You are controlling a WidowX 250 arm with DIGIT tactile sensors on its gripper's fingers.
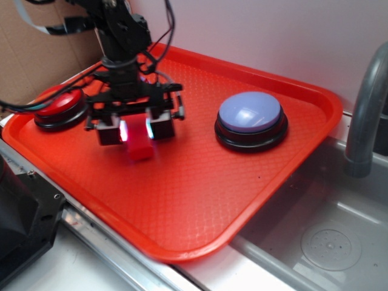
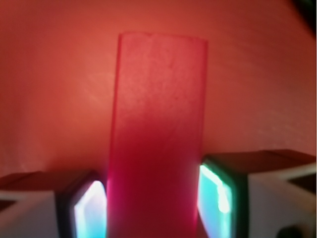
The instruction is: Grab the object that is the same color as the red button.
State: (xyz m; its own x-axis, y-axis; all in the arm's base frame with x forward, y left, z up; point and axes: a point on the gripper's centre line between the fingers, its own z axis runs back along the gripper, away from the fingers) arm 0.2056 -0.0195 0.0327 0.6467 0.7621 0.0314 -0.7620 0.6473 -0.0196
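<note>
**Robot arm closes in on red block atop cafeteria tray**

A WidowX arm's gripper (image 1: 136, 129) reaches straight down over the left part of a large red tray (image 1: 200, 200), its jaws standing on either side of a small red rectangular block (image 1: 140, 148). In the wrist view, the block (image 2: 156, 139) fills the middle of the frame, running lengthwise away from the camera, with the glowing inner pads (image 2: 214, 196) of the two fingers pressed against or just beside its near end; the gap between the jaws is no wider than the block itself. Whether the block is lifted or resting on the tray cannot be told from either view. In the exterior view the block pokes out below and in front of the fingers, low against the textured tray surface.

To the gripper's left, at the tray's far-left edge, sits the red button (image 1: 59, 105) on its black base, partly hidden behind cables. A lavender-blue domed button (image 1: 250, 119) stands well apart to the right. The tray rests across a metal sink (image 1: 315, 242), beside a grey faucet (image 1: 367, 109).
</note>
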